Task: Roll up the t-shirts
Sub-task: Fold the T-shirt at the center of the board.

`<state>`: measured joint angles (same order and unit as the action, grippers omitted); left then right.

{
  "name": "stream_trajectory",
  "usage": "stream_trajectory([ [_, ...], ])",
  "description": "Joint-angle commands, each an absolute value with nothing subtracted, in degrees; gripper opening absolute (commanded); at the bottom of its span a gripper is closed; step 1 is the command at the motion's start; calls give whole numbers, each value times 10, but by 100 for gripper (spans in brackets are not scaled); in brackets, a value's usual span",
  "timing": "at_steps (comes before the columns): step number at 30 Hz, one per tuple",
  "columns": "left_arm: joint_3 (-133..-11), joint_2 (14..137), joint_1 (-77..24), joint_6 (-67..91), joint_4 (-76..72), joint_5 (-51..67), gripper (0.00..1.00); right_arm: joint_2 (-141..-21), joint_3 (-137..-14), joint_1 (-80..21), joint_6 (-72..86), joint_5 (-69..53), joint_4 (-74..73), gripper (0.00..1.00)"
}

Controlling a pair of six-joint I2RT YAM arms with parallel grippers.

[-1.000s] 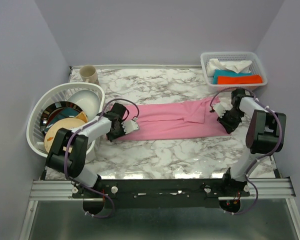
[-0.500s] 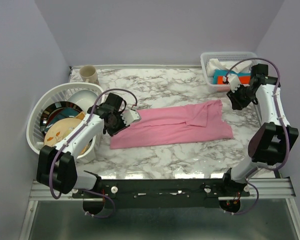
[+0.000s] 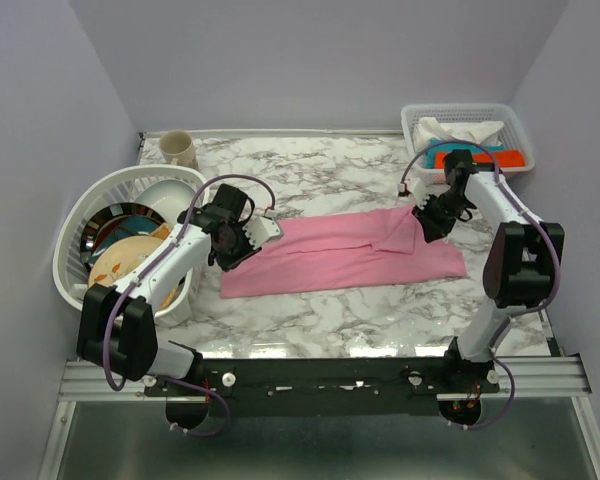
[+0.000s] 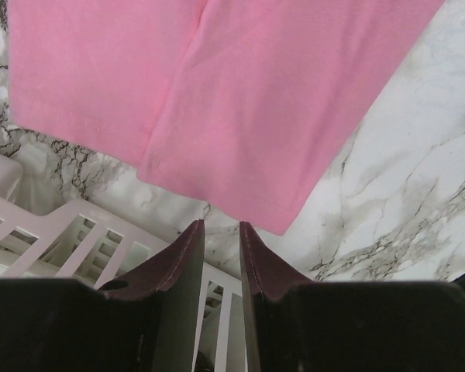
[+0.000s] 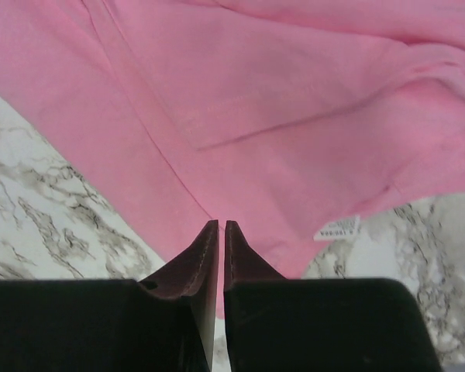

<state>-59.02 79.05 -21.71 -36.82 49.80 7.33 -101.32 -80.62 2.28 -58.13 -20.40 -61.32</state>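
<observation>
The pink t-shirt (image 3: pixel 340 250) lies folded into a long strip across the middle of the marble table. My left gripper (image 3: pixel 242 235) hovers just off the shirt's left end, its jaws a narrow gap apart and empty. In the left wrist view the left gripper (image 4: pixel 222 225) sits just short of the shirt's corner (image 4: pixel 256 101). My right gripper (image 3: pixel 430 215) is over the shirt's far right end. In the right wrist view the right gripper (image 5: pixel 221 223) is shut and empty above the fabric (image 5: pixel 279 116), near a white label (image 5: pixel 337 229).
A white dish rack (image 3: pixel 75 235) with plates and bowls stands at the left, close to my left gripper, and shows in the left wrist view (image 4: pixel 77 232). A tan cup (image 3: pixel 178 150) stands at the back left. A white basket (image 3: pixel 510 120) with folded cloths is at the back right.
My left gripper let go of the shirt's left end and drew back a little. My right gripper swung up toward the basket, then came back over the shirt's right end.
</observation>
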Motion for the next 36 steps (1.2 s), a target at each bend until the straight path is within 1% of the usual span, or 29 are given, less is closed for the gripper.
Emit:
stream_trajectory([
  [1, -599, 810, -214, -367, 492, 70, 33, -1070, -807, 2, -584, -175, -590, 15],
  [2, -600, 811, -213, -367, 491, 69, 33, -1084, -807, -13, -581, -172, -580, 15],
  [9, -593, 813, -204, -372, 494, 56, 33, -1133, -827, -31, -577, -154, -574, 15],
  [20, -596, 821, -189, -373, 491, 54, 33, -1173, -875, -62, -567, -183, -586, 16],
  [23, -599, 825, -189, -374, 492, 51, 33, -1190, -907, -77, -554, -205, -596, 16],
  [24, -599, 826, -189, -374, 491, 50, 33, -1197, -924, -82, -542, -213, -602, 16],
  [27, -598, 826, -188, -375, 493, 47, 33, -1240, -1029, -91, -497, -275, -635, 17],
  [28, -595, 825, -187, -376, 493, 46, 33, -1253, -1116, -91, -483, -320, -642, 17],
  [29, -594, 826, -187, -375, 493, 47, 33, -1266, -1165, -91, -465, -338, -640, 17],
  [30, -592, 826, -187, -376, 494, 47, 33, -1288, -1209, -91, -388, -344, -622, 17],
  [32, -588, 826, -186, -375, 497, 45, 33, -1285, -1287, -101, -344, -330, -584, 17],
  [33, -589, 827, -186, -376, 500, 46, 33, -1275, -1288, -108, -370, -323, -584, 18],
  [36, -595, 829, -186, -377, 505, 49, 33, -1223, -1246, -111, -389, -331, -608, 29],
])
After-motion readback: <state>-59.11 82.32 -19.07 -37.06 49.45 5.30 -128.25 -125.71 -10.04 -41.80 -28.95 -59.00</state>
